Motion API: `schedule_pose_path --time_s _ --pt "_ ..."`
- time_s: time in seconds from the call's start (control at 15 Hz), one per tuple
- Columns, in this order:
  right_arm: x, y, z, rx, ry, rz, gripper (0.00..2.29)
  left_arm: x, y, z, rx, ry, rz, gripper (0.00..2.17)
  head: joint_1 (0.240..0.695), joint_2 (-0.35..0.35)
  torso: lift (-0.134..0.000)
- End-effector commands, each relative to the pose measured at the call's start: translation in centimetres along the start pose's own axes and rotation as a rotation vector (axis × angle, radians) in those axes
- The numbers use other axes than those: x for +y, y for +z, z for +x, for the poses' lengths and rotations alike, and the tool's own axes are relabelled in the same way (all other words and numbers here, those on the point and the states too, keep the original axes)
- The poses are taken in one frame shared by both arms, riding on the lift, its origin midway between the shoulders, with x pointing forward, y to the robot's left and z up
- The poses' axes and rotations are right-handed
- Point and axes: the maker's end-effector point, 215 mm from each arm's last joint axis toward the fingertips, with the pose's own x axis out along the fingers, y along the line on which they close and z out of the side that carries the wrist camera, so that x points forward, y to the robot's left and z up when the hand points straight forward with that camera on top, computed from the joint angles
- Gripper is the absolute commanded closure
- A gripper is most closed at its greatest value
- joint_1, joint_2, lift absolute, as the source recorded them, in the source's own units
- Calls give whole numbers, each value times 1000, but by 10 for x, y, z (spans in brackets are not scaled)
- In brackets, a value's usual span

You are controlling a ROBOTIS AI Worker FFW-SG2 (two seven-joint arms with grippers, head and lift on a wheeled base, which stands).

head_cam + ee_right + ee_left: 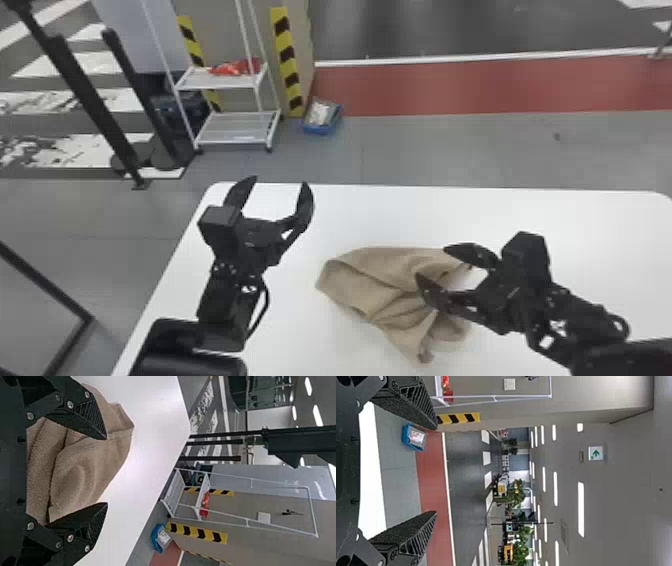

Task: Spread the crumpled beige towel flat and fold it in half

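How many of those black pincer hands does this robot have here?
2. The left black two-fingered gripper is open near the far left corner of the white table; the right black two-fingered gripper is open over the crumpled beige towel.

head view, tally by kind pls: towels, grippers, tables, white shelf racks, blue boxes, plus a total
Towel: 1
Grippers: 2 (left gripper, right gripper)
Table: 1
White shelf rack: 1
Blue box: 1
Total: 6
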Motion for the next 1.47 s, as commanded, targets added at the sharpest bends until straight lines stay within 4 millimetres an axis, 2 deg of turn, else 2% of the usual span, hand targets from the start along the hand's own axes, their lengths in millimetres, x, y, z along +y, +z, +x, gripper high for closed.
schedule_pose_path --time_s 0.0,0.13,0.33,0.87,1.27,1.4 --pt "5 -17 15 82 30 -13 343 1 -1 0 1 1 2 147 695 159 0" --pt "5 -28 25 152 79 17 380 0 -1 0 1 -1 1 147 695 174 0" --pt "-1 -42 30 251 86 31 404 0 -1 -1 1 -1 3 147 695 177 0" --pt "-1 -57 33 421 122 88 407 -3 -1 -1 -1 -10 19 147 695 166 0" --pt "-6 -57 38 468 103 58 475 -3 -2 -3 -1 -21 31 147 695 162 0" --pt "-8 -64 38 490 91 52 478 -4 0 0 -7 -28 32 147 695 161 0"
